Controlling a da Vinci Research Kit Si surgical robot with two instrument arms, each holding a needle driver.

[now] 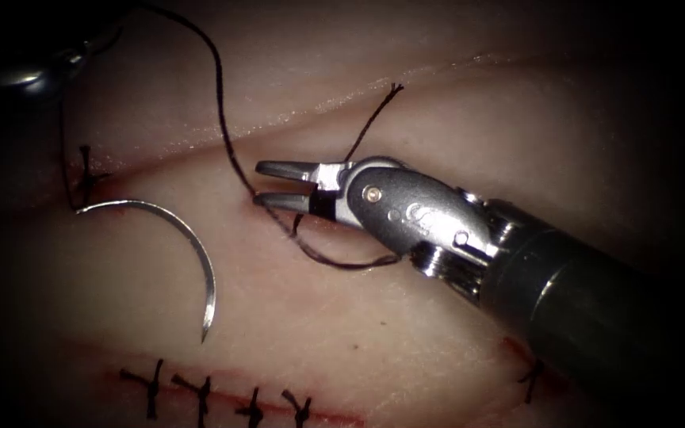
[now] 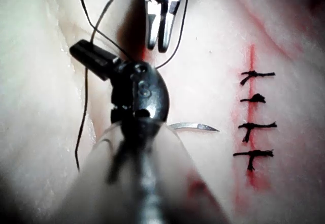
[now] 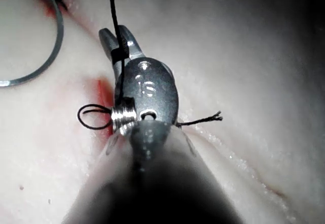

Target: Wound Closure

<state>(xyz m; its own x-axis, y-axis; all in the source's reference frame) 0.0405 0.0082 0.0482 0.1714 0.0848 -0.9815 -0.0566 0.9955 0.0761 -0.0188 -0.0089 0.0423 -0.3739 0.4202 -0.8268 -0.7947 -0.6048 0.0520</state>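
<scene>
Right tool (image 1: 262,183) is closest to the lens, its thick shaft coming in from the right. Its jaws stand clearly apart and clamp nothing. The tissue (image 1: 406,333) spreads under and around them, with one cut running past the jaw tips and a second cut further toward the viewer. The left tool (image 2: 94,59) sits well beyond the right tool's tips, to their left. Thread passes close by its dark jaw, but I cannot tell whether it is gripped or how that jaw is set.

The needle (image 1: 192,235) lies free on the tissue, left of the open jaws and between the two cuts. Neither tool holds it, and its point is out of the tissue and aimed at the nearer cut. The thread (image 1: 220,79) sweeps down from above and meets the tip of the lower jaw. From there it curls in a slack loop under the right tool's wrist. Its frayed cut end (image 1: 394,89) shows beyond the upper jaw.

The nearer cut looks finished, drawn shut by a row of four stitches (image 1: 200,392) along a line of red fluid (image 1: 334,416). The far cut has one knot (image 1: 86,170), well left of the jaws. The loose strand at the jaw tips shows no knot, so this stitch appears untied, and much of that cut seems left to close.
</scene>
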